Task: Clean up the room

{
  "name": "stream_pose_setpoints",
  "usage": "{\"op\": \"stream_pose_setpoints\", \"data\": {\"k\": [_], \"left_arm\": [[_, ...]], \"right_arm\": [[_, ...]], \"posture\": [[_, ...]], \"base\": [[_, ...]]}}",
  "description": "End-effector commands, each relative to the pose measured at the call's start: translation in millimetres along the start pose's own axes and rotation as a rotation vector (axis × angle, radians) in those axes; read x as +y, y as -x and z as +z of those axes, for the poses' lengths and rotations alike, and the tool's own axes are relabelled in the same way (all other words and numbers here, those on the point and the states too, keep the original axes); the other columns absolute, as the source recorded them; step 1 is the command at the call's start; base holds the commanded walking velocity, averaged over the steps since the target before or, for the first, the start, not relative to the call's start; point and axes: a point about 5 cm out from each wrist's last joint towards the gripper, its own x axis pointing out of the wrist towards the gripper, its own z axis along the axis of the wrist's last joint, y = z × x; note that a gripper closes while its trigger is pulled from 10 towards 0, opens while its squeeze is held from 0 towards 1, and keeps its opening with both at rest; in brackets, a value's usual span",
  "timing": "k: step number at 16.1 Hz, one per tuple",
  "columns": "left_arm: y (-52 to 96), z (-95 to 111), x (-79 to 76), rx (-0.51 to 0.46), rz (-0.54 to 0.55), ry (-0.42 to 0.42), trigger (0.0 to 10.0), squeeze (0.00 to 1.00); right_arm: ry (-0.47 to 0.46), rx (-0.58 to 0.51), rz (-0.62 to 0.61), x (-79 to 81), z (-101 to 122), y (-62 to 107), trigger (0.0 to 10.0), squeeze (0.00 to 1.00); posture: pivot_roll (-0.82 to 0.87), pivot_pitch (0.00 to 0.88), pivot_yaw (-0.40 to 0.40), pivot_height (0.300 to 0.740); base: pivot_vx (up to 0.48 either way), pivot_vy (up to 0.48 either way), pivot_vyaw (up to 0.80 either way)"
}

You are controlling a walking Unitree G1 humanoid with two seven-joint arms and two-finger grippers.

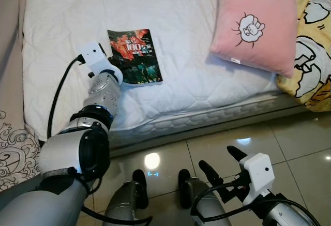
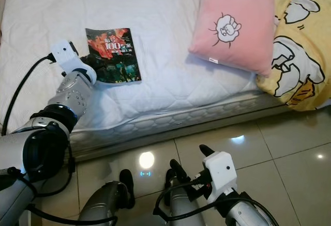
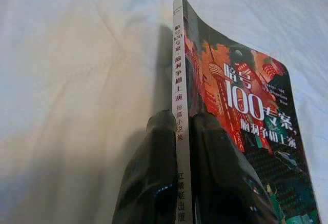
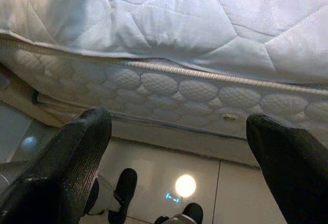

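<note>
the left gripper (image 3: 177,178) is clamping the spine edge of the dark red-covered paperback book (image 1: 135,55) lying at the near left of the white quilted mattress (image 1: 181,40), and with so shallow a pinch the book is risking sagging and slipping free, while the right gripper (image 4: 179,147) is hanging spread apart over the floor.

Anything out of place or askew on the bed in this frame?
The book lies loose on the white mattress, at a slant to the bed edge; the left gripper pinches its spine edge. The pink pillow sits tilted, overlapping a bunched yellow blanket. The right gripper hangs open over the floor.
</note>
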Motion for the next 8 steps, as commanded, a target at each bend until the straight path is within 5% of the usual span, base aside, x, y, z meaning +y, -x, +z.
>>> {"op": "stream_pose_setpoints", "data": {"k": [1,8], "left_arm": [[1.0,-5.5,6.7,0.022,0.014,-0.076,0.0,0.0],[0.4,-1.5,17.6,0.021,0.052,-0.098,0.0,0.0]], "right_arm": [[-0.004,0.02,-0.003,0.0,-2.0,4.9,10.0,0.0],[0.001,0.026,0.002,-3.2,-2.4,0.6,10.0,0.0]], "posture": [[-0.37,0.373,-0.043,0.74],[-0.36,0.361,-0.046,0.74]], "base": [[0.0,0.0,0.0],[0.0,0.0,0.0]]}}
